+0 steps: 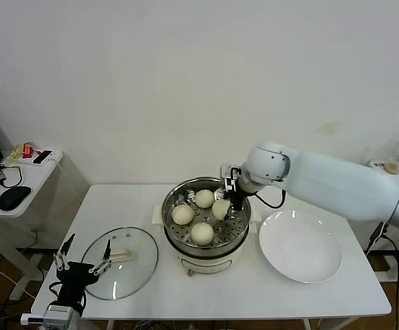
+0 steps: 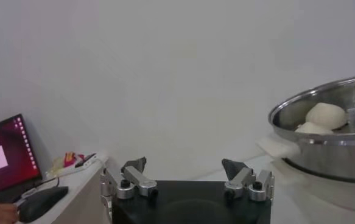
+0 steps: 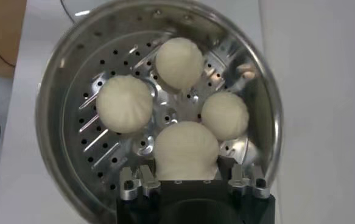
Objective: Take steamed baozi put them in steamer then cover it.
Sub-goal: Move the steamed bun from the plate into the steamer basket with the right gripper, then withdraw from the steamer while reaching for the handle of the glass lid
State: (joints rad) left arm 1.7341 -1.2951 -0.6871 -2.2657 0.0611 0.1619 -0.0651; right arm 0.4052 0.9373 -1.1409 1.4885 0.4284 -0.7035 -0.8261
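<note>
The steamer (image 1: pixel 170 206) is a steel basket on a cream pot base (image 1: pixel 206 265) at the table's middle. Three baozi (image 1: pixel 182 214) (image 1: pixel 204 198) (image 1: pixel 202 233) lie on its perforated floor. My right gripper (image 1: pixel 235 203) reaches into the basket at its right side and is shut on a fourth baozi (image 1: pixel 220 208), which fills the space between the jaws in the right wrist view (image 3: pixel 186 149). The glass cover (image 1: pixel 139 269) with its cream handle (image 1: pixel 120 256) lies flat on the table left of the steamer. My left gripper (image 1: pixel 82 260) is open and empty at the cover's near left edge.
An empty white plate (image 1: pixel 300 246) lies right of the steamer. A small side table (image 1: pixel 27 180) with a mouse and a laptop (image 2: pixel 3 161) stands far left. The steamer's rim (image 2: pixel 323 146) shows at the right of the left wrist view.
</note>
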